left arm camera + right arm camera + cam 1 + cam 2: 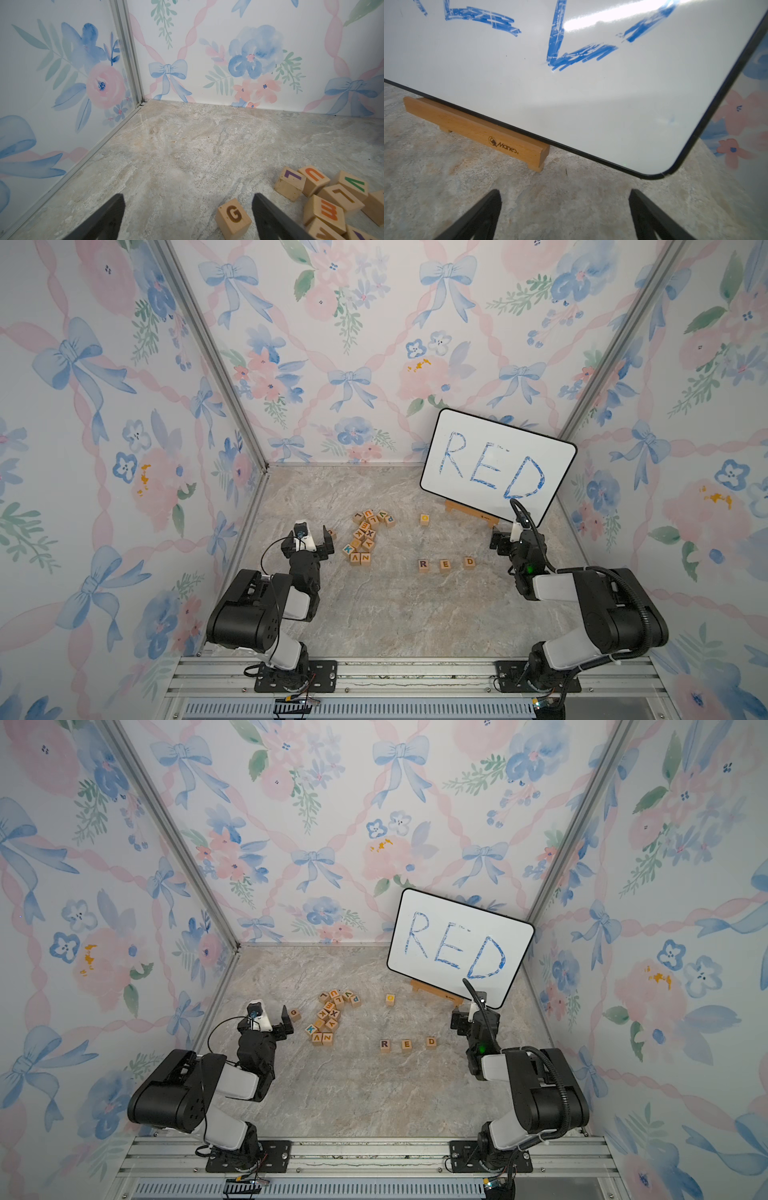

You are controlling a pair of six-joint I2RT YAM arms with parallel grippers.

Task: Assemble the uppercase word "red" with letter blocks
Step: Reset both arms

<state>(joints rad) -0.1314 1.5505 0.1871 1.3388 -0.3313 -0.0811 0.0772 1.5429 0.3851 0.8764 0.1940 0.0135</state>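
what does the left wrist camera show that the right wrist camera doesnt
Only the left wrist view shows letter blocks: a G block lying close to one finger of the left gripper, and a heap of letter blocks beyond it.

Only the right wrist view shows the white board with blue writing and the wooden stand under it, ahead of the right gripper.

Both show open jaws holding nothing, the marbled table and the floral wall.
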